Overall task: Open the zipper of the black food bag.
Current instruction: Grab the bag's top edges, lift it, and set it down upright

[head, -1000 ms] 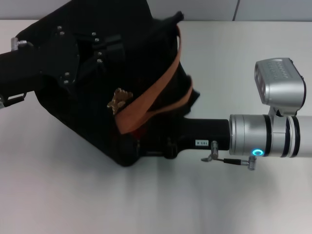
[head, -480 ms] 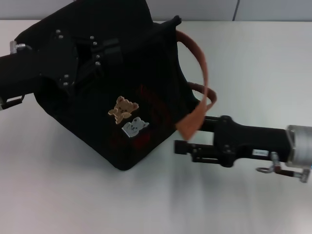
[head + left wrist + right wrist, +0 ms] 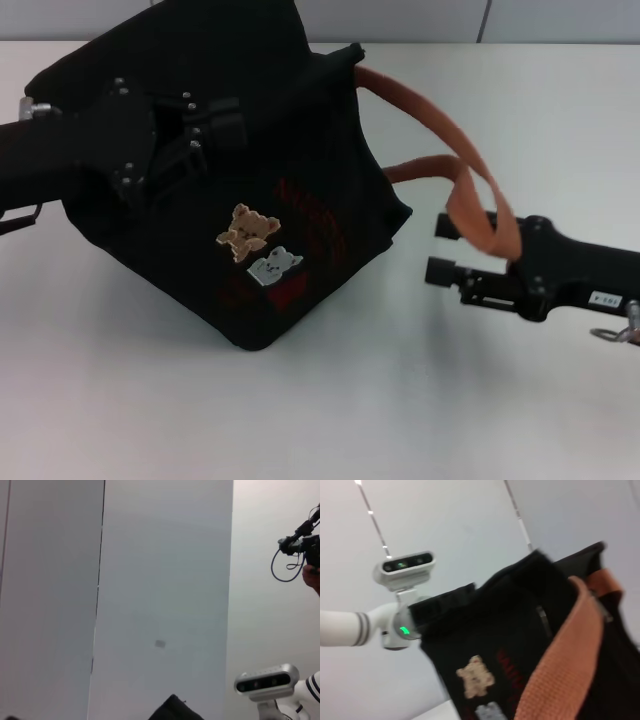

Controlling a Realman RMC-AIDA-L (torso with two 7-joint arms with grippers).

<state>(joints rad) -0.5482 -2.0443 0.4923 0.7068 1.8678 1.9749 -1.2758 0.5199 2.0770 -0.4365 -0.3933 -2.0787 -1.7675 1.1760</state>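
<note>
Even, bright overhead light; soft shadow under the black food bag on the white table; right wrist view motion-blurred; bag's black fabric shows little detail.

The red lettering is unreadable.
</note>
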